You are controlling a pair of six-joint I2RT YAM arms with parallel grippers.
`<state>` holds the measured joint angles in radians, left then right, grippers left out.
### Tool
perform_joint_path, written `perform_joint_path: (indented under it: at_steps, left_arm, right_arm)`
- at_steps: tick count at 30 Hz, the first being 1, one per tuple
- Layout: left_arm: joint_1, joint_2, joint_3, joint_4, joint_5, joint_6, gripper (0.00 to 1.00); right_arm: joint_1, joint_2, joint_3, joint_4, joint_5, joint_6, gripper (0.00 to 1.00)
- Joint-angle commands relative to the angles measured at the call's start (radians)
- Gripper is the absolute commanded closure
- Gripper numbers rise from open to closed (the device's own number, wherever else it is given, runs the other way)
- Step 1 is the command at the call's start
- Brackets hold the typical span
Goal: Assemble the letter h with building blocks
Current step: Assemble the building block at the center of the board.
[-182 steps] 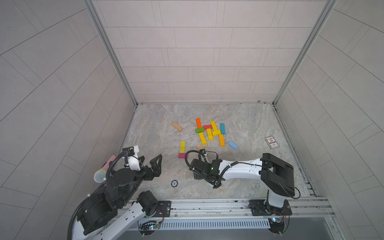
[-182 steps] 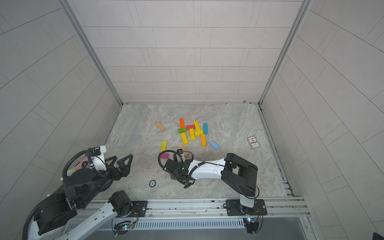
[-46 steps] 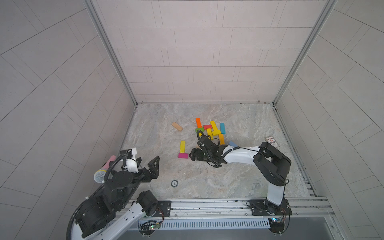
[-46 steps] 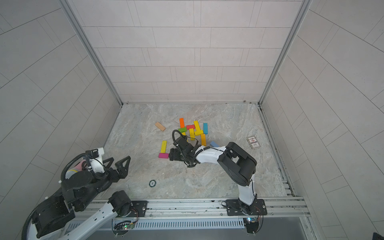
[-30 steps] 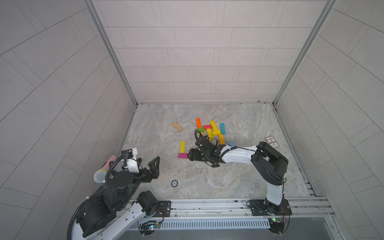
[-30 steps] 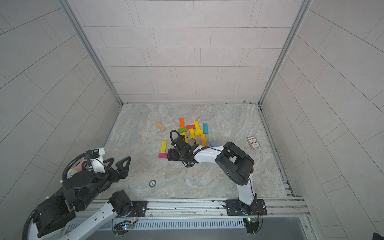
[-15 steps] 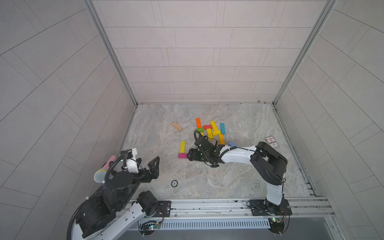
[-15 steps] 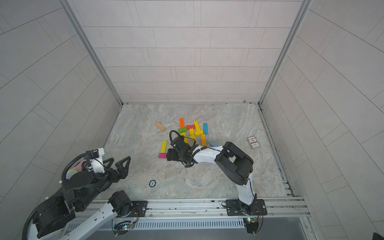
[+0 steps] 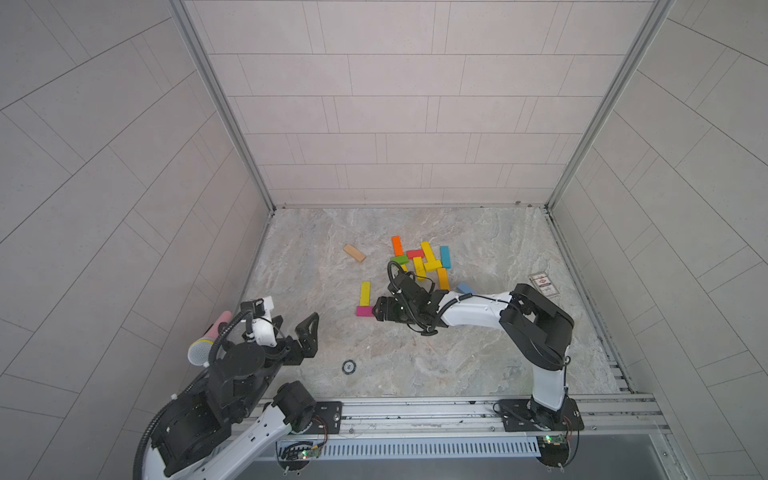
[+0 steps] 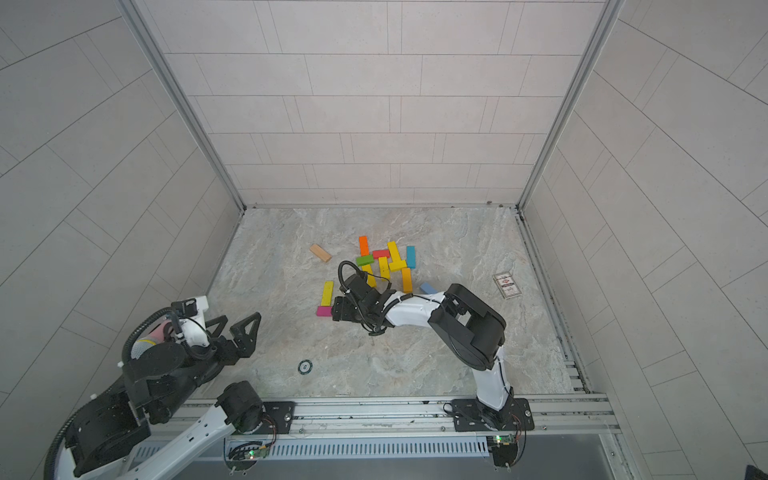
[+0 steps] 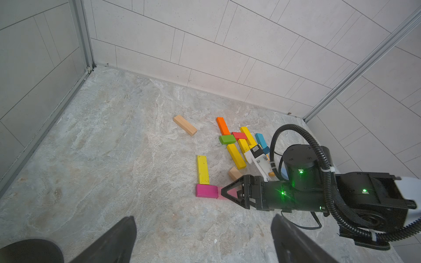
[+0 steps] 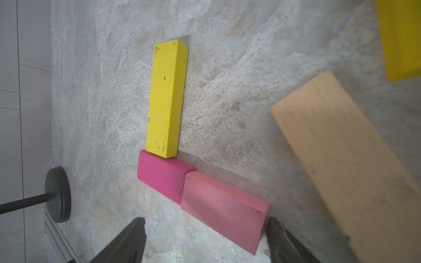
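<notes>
A long yellow block [image 9: 365, 292] lies on the table with a magenta block [image 9: 364, 311] across its near end, forming an L. A pink block [image 12: 224, 210] lies end to end with the magenta one. My right gripper [image 12: 205, 230] stands open around the pink block, low over the table. One finger is close to the block's far end and the other is apart from it. In both top views the right gripper [image 9: 380, 309] hides the pink block. The other building blocks [image 9: 424, 262] lie in a loose cluster behind it. My left gripper [image 10: 232, 324] is open and empty at the near left.
A plain wood block [image 9: 354, 252] lies alone at the back left, and a long wood block [image 11: 235, 173] sits beside the right gripper. A light blue block [image 9: 463, 287] is by the right arm. A white card [image 9: 543, 284] lies at the right, a small black disc [image 9: 348, 366] near the front.
My right gripper has slid left up to the magenta block over the last seconds, and its jaws have widened slightly. The left arm has stayed put.
</notes>
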<state>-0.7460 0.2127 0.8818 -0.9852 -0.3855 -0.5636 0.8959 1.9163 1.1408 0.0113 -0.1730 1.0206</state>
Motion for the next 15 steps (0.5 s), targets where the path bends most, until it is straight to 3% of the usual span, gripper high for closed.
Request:
perform_joint_path:
  at_steps: [1,9,15]
  left_arm:
    - [-0.001,-0.004,-0.004,-0.01,-0.016,0.014,0.0]
    - [-0.001,0.033,0.002,0.003,0.015,0.016,0.0]
    - [-0.001,0.255,-0.022,0.097,0.16,-0.047,0.03]
  right_arm:
    - [-0.01,-0.052,0.008,-0.043,0.063,-0.018,0.14]
    - [-0.029,-0.29,-0.052,-0.142,0.147,-0.131,0.16]
    - [-0.028,-0.521,-0.21,-0.219,0.181,-0.203,0.22]
